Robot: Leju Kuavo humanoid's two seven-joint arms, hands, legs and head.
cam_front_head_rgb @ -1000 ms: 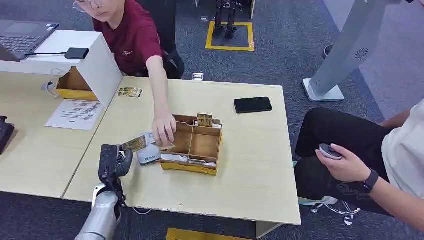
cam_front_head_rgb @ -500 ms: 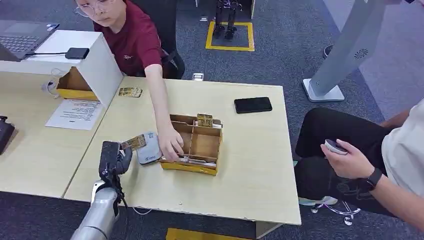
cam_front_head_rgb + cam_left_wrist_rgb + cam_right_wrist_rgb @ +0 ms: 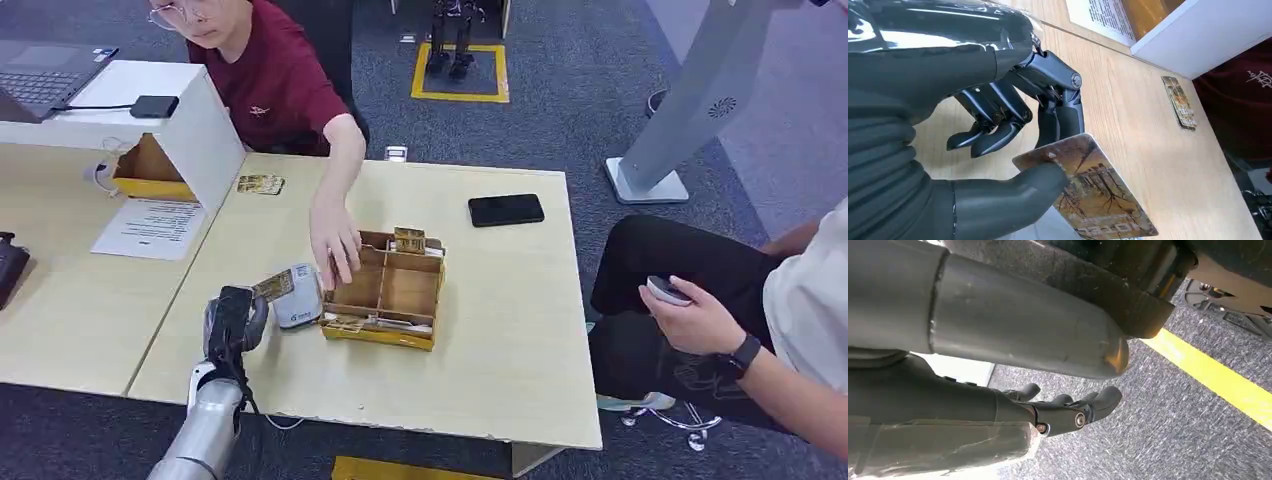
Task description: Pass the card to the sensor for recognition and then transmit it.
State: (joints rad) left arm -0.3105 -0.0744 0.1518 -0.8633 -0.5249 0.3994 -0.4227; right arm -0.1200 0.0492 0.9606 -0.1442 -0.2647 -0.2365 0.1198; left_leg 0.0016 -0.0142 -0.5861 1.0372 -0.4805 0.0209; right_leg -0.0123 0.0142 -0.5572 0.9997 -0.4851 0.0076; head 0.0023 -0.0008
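Note:
My left hand (image 3: 234, 318) pinches a gold picture card (image 3: 272, 286) between thumb and fingers, near the table's front left. The card (image 3: 1090, 192) juts over the edge of the white card sensor (image 3: 299, 297), which lies flat beside the wooden divider box (image 3: 386, 288). In the left wrist view the thumb (image 3: 1013, 199) presses the card from below while the dark fingers (image 3: 1058, 112) back it. My right hand (image 3: 1068, 410) hangs beside my body over the carpet, fingers loosely spread and holding nothing.
A person in a red shirt reaches a hand (image 3: 334, 240) over the box's near-left compartment. Another gold card (image 3: 260, 184) lies on the table (image 3: 500, 330) further back. A black phone (image 3: 506, 209) sits far right. A seated person (image 3: 740, 310) holds a small device.
My left hand has stayed in place with the card. The person's hand has drawn back from the box's front to its left rear corner.

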